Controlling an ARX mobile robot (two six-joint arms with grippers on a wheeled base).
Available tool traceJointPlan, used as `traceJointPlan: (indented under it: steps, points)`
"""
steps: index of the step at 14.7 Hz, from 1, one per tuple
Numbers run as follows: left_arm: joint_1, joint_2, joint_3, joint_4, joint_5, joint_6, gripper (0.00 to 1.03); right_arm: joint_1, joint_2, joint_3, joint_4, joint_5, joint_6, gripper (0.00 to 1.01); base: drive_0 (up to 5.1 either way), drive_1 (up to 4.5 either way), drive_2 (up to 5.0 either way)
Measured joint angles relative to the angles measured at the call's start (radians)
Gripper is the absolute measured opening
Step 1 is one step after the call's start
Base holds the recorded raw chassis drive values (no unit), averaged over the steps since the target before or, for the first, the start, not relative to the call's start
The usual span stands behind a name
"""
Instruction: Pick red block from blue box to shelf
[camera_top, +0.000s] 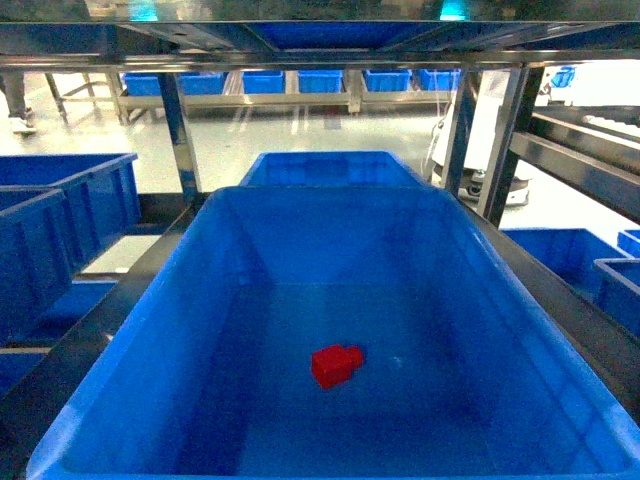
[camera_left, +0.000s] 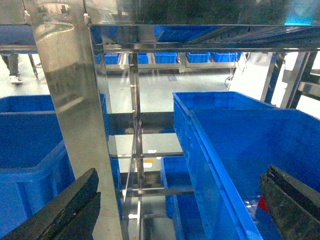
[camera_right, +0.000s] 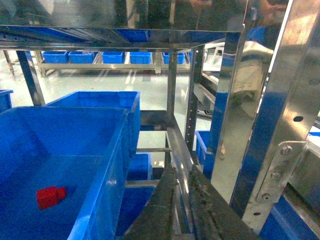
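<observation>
Nearest, at the bottom of the head view, sits the large smooth-walled blue plastic box (camera_top: 130, 330), and the small bright red studded block (camera_top: 336, 364) lies alone on its floor, just below centre, untouched. Neither arm shows in that view. In the left wrist view the left end effector (camera_left: 175, 205) is spread wide, empty, outside the box's left wall. In the right wrist view the right end effector (camera_right: 186, 210) is closed on nothing, beside the box's right rim. Farther back rise the shiny stainless-steel shelf posts (camera_top: 180, 130). The reach seems not yet begun; next, an arm likely must clear the rim, descend and straddle the block.
</observation>
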Motion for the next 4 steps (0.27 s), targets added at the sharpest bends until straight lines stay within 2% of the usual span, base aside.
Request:
traceJointPlan:
  steps: [2, 4]
  points:
    - [0.0, 0.0, 0.0, 0.0, 0.0, 0.0, 0.98, 0.0, 0.0, 0.0, 0.0, 0.0, 0.0, 0.29, 0.0, 0.0, 0.0]
    - [0.0, 0.0, 0.0, 0.0, 0.0, 0.0, 0.98, 0.0, 0.0, 0.0, 0.0, 0.0, 0.0, 0.42, 0.0, 0.0, 0.0]
